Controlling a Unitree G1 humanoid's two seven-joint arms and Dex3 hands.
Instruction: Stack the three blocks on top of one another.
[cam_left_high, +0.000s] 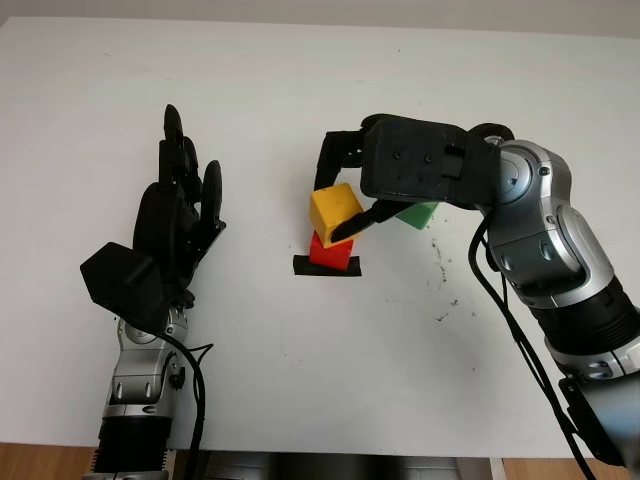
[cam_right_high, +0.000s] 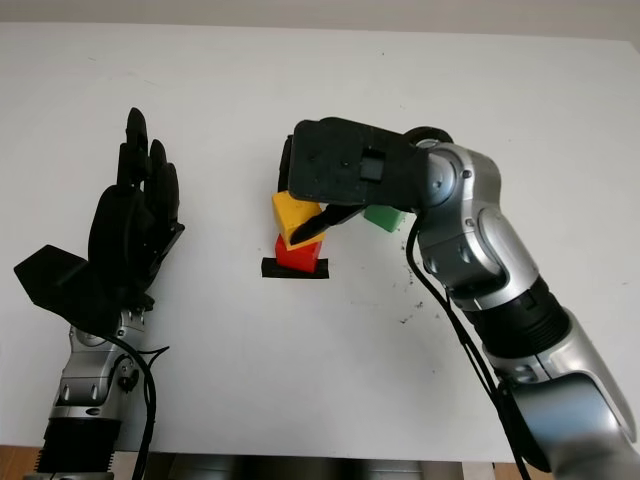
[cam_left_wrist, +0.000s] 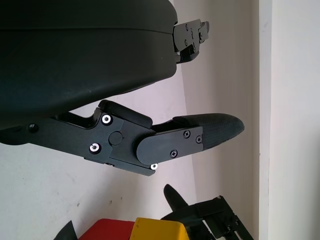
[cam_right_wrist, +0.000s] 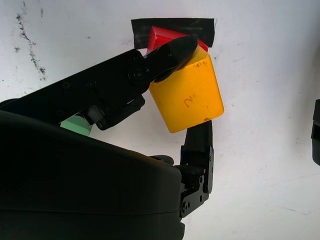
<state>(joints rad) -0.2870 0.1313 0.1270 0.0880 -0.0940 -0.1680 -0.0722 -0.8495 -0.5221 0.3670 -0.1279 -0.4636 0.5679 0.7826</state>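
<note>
Second step of the stacking in hand. Right hand closed on the yellow block, one finger across its near face, others behind its far side. Yellow block turned a little, at the top of the red block; possibly touching it, hard to tell from these angles. Red block directly under the right hand, sitting on a strip of black tape on the table. Green block just beyond the right hand's palm, half hidden under the hand's shell, still on the table and not part of the stack.

Left hand open, raised well off to the side of the blocks, holding nothing.

Next move, by judgement: make sure the yellow block is seated on the red one, then open the fingers and release it without nudging the stack. Green block left for last.

No containers on the table; nothing held in anything.
</note>
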